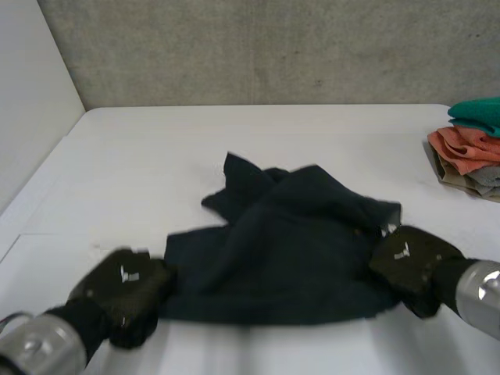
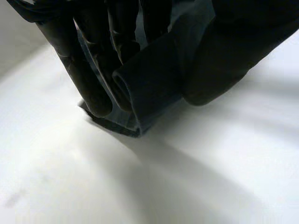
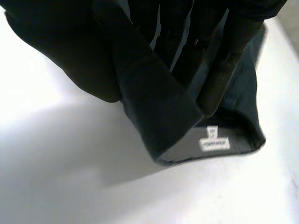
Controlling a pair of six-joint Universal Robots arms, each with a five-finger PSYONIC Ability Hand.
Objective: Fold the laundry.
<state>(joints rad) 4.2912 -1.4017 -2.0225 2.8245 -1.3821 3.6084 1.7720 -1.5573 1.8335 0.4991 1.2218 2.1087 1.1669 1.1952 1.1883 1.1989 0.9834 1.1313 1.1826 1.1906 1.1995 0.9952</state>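
Both pinch cloth [image 1: 289,250]: left hand [image 1: 125,293], right hand [image 1: 406,262].

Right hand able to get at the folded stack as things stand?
Probably not yet: the right hand is shut on the dark cloth at its right corner and would drag it along. The table between hand and folded stack is bare, so after letting go the way looks free.

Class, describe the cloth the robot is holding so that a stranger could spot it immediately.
On the white table, in the middle, lies a crumpled dark navy cloth, its ends pinched by the left hand and right hand. Unlike the folded green, orange and beige pile at the table's right edge, it is dark and rumpled.
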